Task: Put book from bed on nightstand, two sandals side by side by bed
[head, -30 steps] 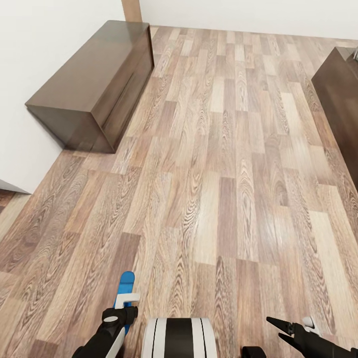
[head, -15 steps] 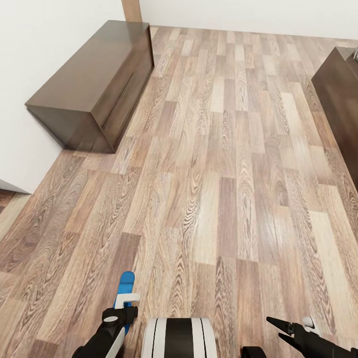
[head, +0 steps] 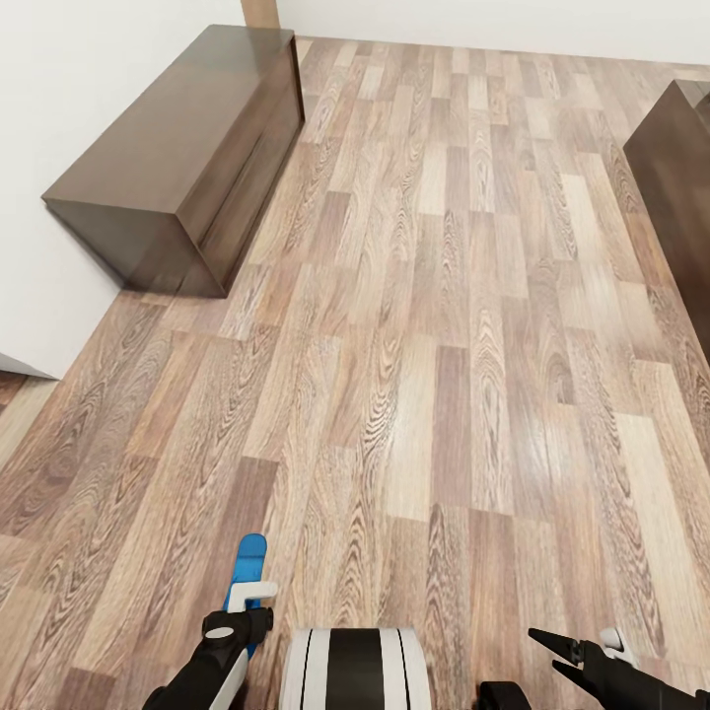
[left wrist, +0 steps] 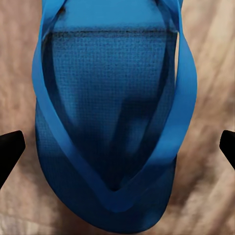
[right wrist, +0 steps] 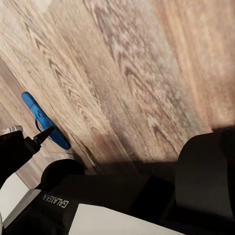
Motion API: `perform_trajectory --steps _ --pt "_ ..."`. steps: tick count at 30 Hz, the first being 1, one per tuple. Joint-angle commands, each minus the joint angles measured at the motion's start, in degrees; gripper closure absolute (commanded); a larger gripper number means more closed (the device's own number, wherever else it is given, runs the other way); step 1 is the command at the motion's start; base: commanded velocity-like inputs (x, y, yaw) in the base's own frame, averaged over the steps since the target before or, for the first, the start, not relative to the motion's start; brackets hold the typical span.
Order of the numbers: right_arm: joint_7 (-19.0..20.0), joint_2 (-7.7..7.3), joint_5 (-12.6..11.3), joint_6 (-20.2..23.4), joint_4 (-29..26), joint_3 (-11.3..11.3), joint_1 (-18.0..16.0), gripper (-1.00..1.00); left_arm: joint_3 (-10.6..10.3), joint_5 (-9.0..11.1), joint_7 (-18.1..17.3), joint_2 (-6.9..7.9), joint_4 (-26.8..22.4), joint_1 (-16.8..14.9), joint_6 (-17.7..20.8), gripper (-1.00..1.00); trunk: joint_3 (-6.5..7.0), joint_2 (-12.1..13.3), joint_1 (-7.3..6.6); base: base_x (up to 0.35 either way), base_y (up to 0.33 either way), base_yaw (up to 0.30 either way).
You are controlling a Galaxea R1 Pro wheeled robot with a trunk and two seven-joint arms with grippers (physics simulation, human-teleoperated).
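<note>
A bright blue sandal (head: 248, 562) sticks out ahead of my left gripper (head: 242, 616), low and left of my trunk. In the left wrist view the sandal (left wrist: 112, 112) faces the camera at very close range, strap up, with a black fingertip (left wrist: 10, 149) at each side. The right wrist view shows this sandal (right wrist: 41, 120) lying flat on the floor beside the left fingertip. My right gripper (head: 545, 653) is at the lower right, its two black fingers spread with nothing between them. The book is out of view.
A long low dark cabinet (head: 187, 148) stands against the white wall (head: 69, 247) at the left. Another dark brown wooden piece (head: 680, 177) juts in at the right edge; I cannot tell what it is. Wood-plank floor (head: 444, 345) stretches between them.
The whole picture has shifted slightly, so the camera moved: floor and cabinet sit a little higher. Both arms and the sandal keep their places.
</note>
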Motion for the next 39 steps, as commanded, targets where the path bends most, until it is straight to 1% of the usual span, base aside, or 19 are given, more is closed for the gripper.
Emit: perform_trajectory --steps 1,2,22,28,32,39 --pt "0.07 0.0 -0.13 0.35 0.0 -0.07 -0.02 -1.0 -0.31 0.56 0.52 0.04 -0.1 -0.01 0.25 -1.0 -0.03 -0.01 -0.01 0.0 0.0 0.0" --pt "0.07 0.0 -0.13 0.35 0.0 -0.07 -0.02 -1.0 -0.31 0.56 0.52 0.05 -0.1 -0.01 0.25 1.0 -0.03 -0.01 -0.01 0.0 0.0 0.0" --pt "0.07 0.0 -0.14 0.33 0.0 -0.07 -0.02 -1.0 -0.26 0.56 0.55 0.06 -0.1 -0.01 0.28 1.0 -0.03 -0.01 -0.01 0.0 0.0 0.0" --pt "0.07 0.0 -0.14 0.33 0.0 -0.07 -0.02 -1.0 -0.25 0.56 0.55 0.06 -0.1 -0.01 0.29 1.0 1.3 0.07 -0.16 0.0 0.0 0.0" --pt "0.07 0.0 -0.14 0.33 0.0 -0.07 -0.02 -1.0 -0.23 0.56 0.55 0.04 -0.1 -0.01 0.33 1.0 1.3 0.07 -0.16 0.0 0.0 0.0" --pt "0.07 0.0 -0.13 0.35 0.0 -0.07 -0.02 -1.0 -0.23 0.56 0.49 0.03 -0.1 -0.01 0.34 1.0 2.85 0.16 -0.34 0.0 0.0 0.0"
